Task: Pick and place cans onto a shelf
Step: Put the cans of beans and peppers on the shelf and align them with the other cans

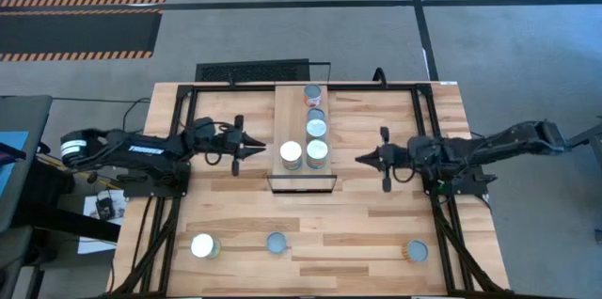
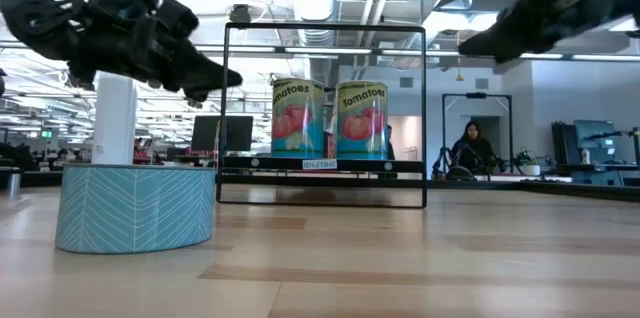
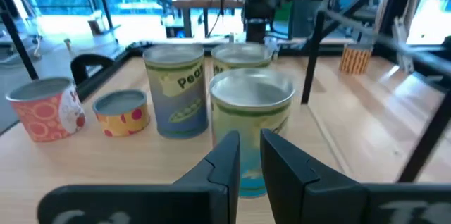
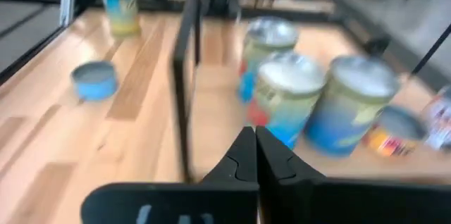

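The shelf [image 1: 282, 122] is a light-wood board in a thin black frame at the table's middle. Several cans stand upright on it on their bases, the nearest two being a white-topped one [image 1: 291, 154] and a silvery one [image 1: 317, 153]; the low view shows two tomato cans [image 2: 298, 118]. Three more cans stand on the table near its front edge [image 1: 203, 245], [image 1: 276, 243], [image 1: 415, 251]. My left gripper [image 1: 256, 149] hovers just left of the shelf, open by a narrow gap, pointing at the nearest can [image 3: 252, 122]. My right gripper [image 1: 361, 159] hovers just right of the shelf, shut and empty.
The shelf's black frame [image 2: 325, 198] stands upright along the board's front edge. A black metal frame [image 1: 428, 130] runs round the tabletop. A low teal can [image 2: 135, 208] sits close in the low view. Bare planks lie between the shelf and the front cans.
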Robot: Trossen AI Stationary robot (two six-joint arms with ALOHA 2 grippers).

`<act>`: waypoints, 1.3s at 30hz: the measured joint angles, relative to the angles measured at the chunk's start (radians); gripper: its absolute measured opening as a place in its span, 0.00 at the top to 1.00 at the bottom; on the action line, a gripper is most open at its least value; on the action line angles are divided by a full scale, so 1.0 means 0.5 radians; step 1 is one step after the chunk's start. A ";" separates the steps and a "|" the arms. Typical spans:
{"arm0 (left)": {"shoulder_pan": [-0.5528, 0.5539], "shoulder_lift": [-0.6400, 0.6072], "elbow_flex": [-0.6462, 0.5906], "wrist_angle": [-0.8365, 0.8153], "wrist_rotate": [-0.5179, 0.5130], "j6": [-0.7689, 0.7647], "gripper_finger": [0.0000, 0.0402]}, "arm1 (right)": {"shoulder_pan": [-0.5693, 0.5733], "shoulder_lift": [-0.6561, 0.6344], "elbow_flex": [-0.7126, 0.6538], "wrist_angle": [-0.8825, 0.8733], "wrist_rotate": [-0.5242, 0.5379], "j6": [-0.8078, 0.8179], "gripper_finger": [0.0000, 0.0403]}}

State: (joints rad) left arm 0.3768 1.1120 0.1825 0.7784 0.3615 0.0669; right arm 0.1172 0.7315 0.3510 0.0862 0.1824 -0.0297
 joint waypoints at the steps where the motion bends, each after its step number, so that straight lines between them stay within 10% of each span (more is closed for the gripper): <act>1: -0.004 -0.052 -0.019 -0.005 0.001 -0.013 0.89 | 0.082 0.010 0.064 -0.133 0.064 0.071 0.99; 16: -0.037 -0.518 -0.240 -0.023 -0.082 -0.097 0.89 | 1.321 0.683 0.813 -1.608 0.410 1.887 0.99; 26: -0.036 -0.528 -0.242 -0.064 -0.136 -0.098 0.89 | 1.803 1.315 1.335 -2.008 -0.012 2.767 0.95; 39: -0.036 -0.527 -0.242 -0.078 -0.176 -0.143 0.89 | 2.033 1.794 1.519 -2.070 -0.326 3.202 0.62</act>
State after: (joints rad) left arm 0.3588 0.8486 0.0616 0.7395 0.2734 -0.0044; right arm 1.1337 1.6283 1.1103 -0.9488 0.0193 1.5715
